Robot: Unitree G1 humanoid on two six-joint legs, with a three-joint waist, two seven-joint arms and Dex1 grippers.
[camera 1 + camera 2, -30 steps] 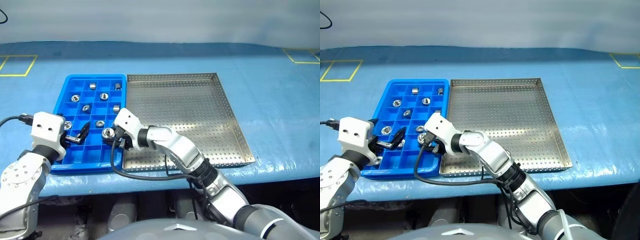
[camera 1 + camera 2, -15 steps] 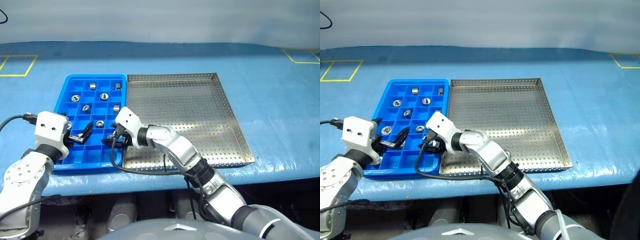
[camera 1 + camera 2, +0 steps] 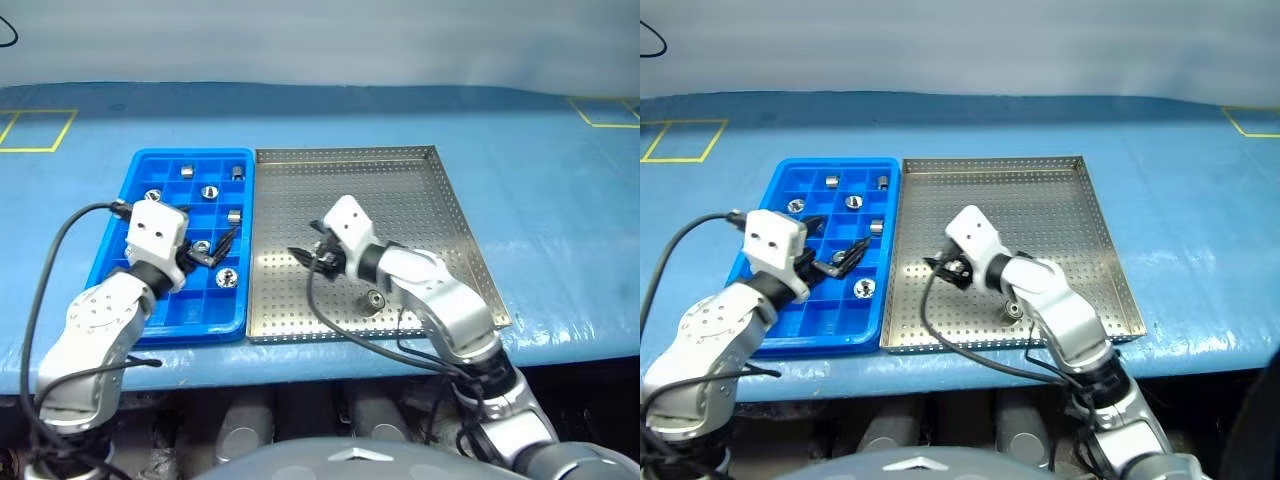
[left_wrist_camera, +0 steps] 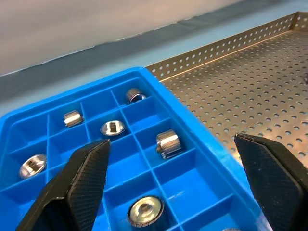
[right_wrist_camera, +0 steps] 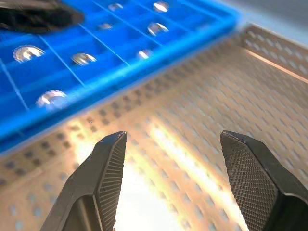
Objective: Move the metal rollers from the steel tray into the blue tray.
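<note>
A blue bench (image 3: 560, 200) holds both trays. Rollers (image 3: 209, 191) sit in the blue tray (image 3: 140, 165); one roller (image 3: 375, 298) lies in the steel tray (image 3: 440, 180). Both end effectors, left (image 3: 215, 252) and right (image 3: 305, 256), gape wide, empty.

The scene is viewed from above and behind by the two head cameras, aimed forward and down; the blue tray (image 3: 140, 180) and the steel tray (image 3: 440, 200), side by side, are taken in whole by both. The blue tray's far right corner and the steel tray's adjoining rim are seen closely along the left gripper (image 4: 178, 185). The steel tray's left edge is seen closely along the right gripper (image 5: 180, 178).
</note>
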